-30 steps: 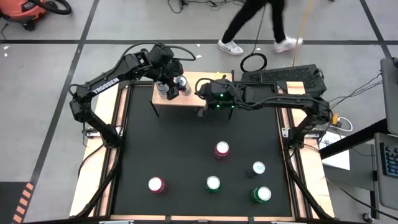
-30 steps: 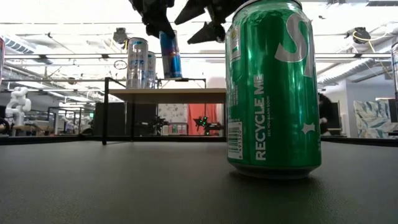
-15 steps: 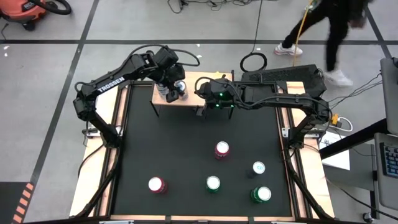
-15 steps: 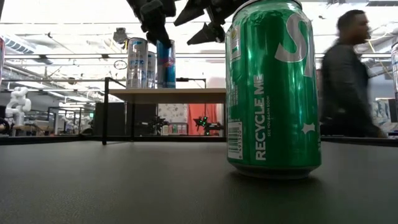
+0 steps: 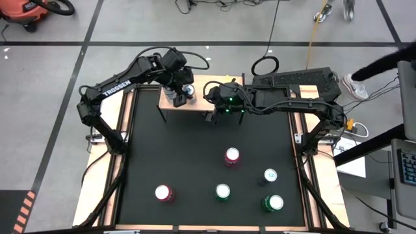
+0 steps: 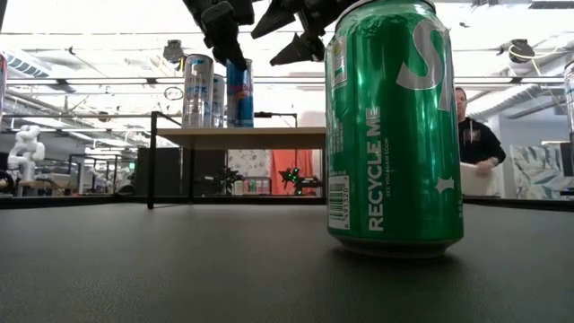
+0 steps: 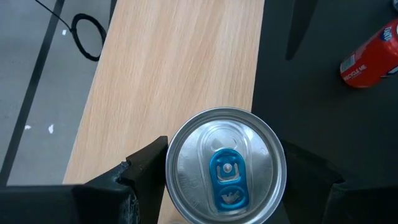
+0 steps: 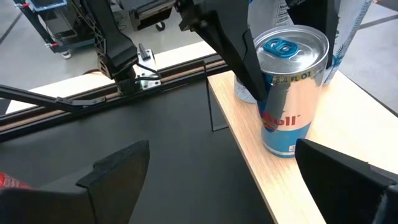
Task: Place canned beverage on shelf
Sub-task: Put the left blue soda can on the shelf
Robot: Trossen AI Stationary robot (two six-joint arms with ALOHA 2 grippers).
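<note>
From above, my left gripper (image 5: 182,89) clasps a Red Bull can (image 5: 187,90) standing on the shelf (image 5: 195,103), beside two other cans (image 5: 170,95). At table level, the can (image 6: 239,92) sits upright on the board. My right gripper (image 8: 217,180) waits nearby, jaws wide apart. Releasing unevenly could topple it into its neighbours.

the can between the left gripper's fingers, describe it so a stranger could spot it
Find the shelf at the table's far edge. The left gripper is closed on a slim blue-and-silver can standing there. Unlike the white can beside it, it has a blue pull tab.
</note>
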